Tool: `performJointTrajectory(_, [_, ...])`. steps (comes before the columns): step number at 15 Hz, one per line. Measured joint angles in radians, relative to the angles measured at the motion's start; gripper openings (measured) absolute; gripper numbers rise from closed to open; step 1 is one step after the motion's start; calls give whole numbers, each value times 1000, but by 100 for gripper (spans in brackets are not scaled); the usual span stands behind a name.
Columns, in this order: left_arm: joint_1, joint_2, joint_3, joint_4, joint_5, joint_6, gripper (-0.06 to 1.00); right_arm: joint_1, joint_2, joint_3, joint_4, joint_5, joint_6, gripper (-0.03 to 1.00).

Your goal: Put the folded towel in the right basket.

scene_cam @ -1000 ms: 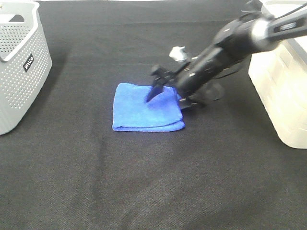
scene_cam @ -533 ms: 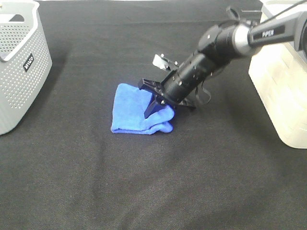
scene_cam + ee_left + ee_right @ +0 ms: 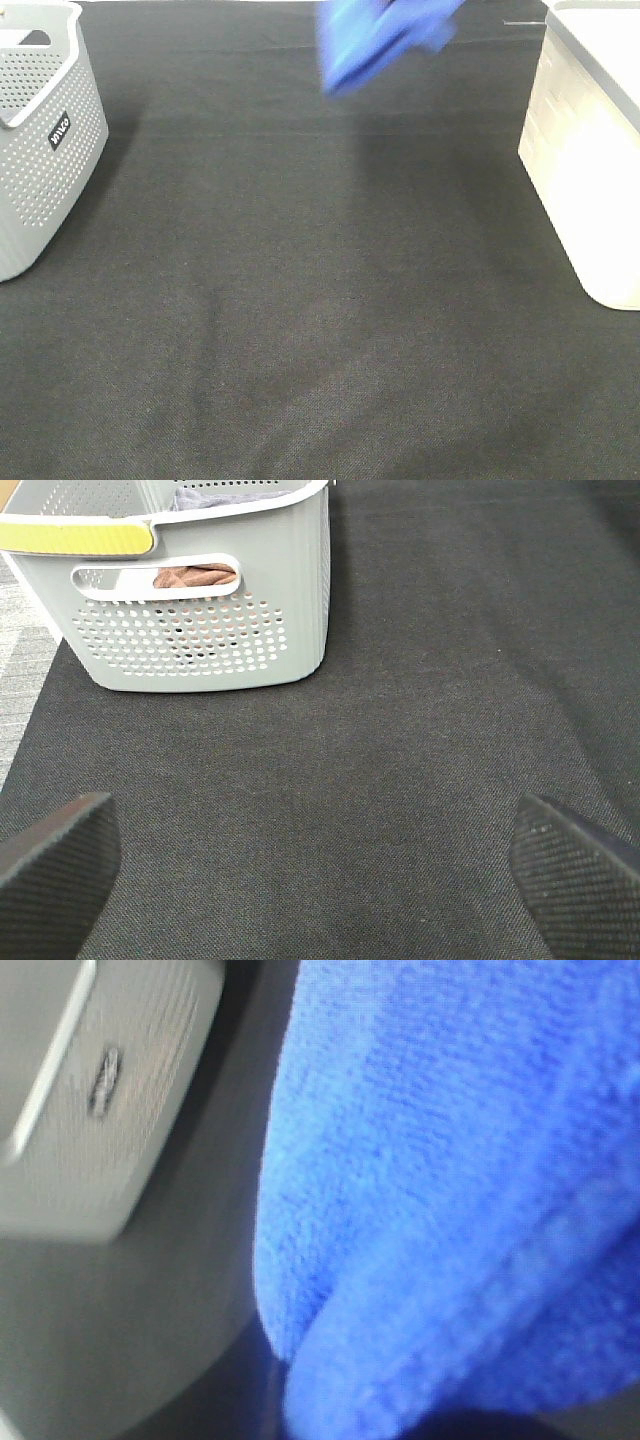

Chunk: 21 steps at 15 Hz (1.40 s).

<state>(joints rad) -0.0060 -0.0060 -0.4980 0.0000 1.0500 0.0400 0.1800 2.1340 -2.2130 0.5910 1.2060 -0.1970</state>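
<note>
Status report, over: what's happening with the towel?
Left fingers open, idle. Right fingers hidden, gripping towel aloft, short of right basket. Nothing between.

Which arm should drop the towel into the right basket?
Right: the blue folded cloth towel fills its wrist view, aloft near the white plastic basket; the left claw hangs open.

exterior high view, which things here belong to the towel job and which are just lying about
For the job: blue towel, up in the air; white basket on the right.
Just there: grey basket on the left.
</note>
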Motion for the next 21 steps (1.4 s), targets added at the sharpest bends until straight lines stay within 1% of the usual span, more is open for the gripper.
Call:
performJointTrajectory(1, [0, 0, 0, 0, 0, 0, 99, -65, -62, -4, -11, 1, 11, 18])
performJointTrajectory(2, [0, 0, 0, 0, 0, 0, 99, -126, -128, -1, -48, 2, 29, 18])
performJointTrajectory(3, [0, 0, 0, 0, 0, 0, 99, -220, -222, 44, -137, 3, 62, 18])
performJointTrajectory(5, [0, 0, 0, 0, 0, 0, 99, -335, -340, 163, -307, 4, 81, 18])
performJointTrajectory(6, [0, 0, 0, 0, 0, 0, 99, -379, -374, 227, -368, 5, 81, 18])
performJointTrajectory(8, [0, 0, 0, 0, 0, 0, 99, -453, -376, 360, -416, 10, 88, 18])
performJointTrajectory(9, [0, 0, 0, 0, 0, 0, 99, -470, -350, 407, -431, 17, 111, 18])
performJointTrajectory(10, [0, 0, 0, 0, 0, 0, 99, -473, -300, 428, -464, 21, 142, 18])
performJointTrajectory(12, [0, 0, 0, 0, 0, 0, 99, -473, -269, 431, -472, 20, 156, 19])
performJointTrajectory(13, [0, 0, 0, 0, 0, 0, 99, -473, -247, 431, -476, 20, 158, 27])
performJointTrajectory(14, [0, 0, 0, 0, 0, 0, 99, -473, -231, 431, -485, 20, 160, 46])
performJointTrajectory(15, [0, 0, 0, 0, 0, 0, 99, -473, -222, 431, -493, 20, 160, 72])
performJointTrajectory(16, [0, 0, 0, 0, 0, 0, 99, -473, -219, 431, -494, 20, 159, 85])
performJointTrajectory(17, [0, 0, 0, 0, 0, 0, 99, -473, -218, 431, -487, 20, 159, 91])
performJointTrajectory(19, [0, 0, 0, 0, 0, 0, 99, -458, -219, 385, -443, 18, 168, 96])
performJointTrajectory(20, [0, 0, 0, 0, 0, 0, 99, -428, -234, 365, -452, 15, 184, 96])
performJointTrajectory(21, [0, 0, 0, 0, 0, 0, 99, -375, -258, 353, -465, 12, 187, 96])
